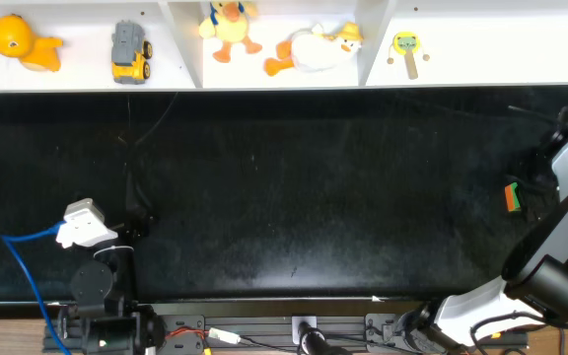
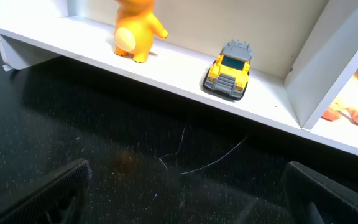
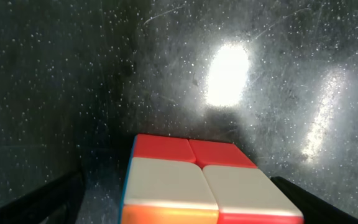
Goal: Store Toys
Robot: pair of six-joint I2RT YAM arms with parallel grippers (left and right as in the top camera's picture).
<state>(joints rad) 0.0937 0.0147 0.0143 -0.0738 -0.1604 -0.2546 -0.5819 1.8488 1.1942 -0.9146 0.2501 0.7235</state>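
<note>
The right claw (image 3: 178, 208) stood spread, one finger on either side of the puzzle cube (image 3: 194, 177). The cube lay on the black tabletop (image 3: 55, 74) near its right edge, well apart from the shelf (image 1: 481, 69). A gap showed beside one finger, so the grip looked not yet made. Recommended procedure: centre the cube, close on two flat opposing faces, lift straight up, then carry it to a compartment with room. The left claw (image 2: 185, 199) was spread and empty.

Left arm folded near its base, left gripper (image 2: 185, 190) fingers spread wide. Right arm bent at right edge, right gripper (image 3: 178, 202) fingers apart.
</note>
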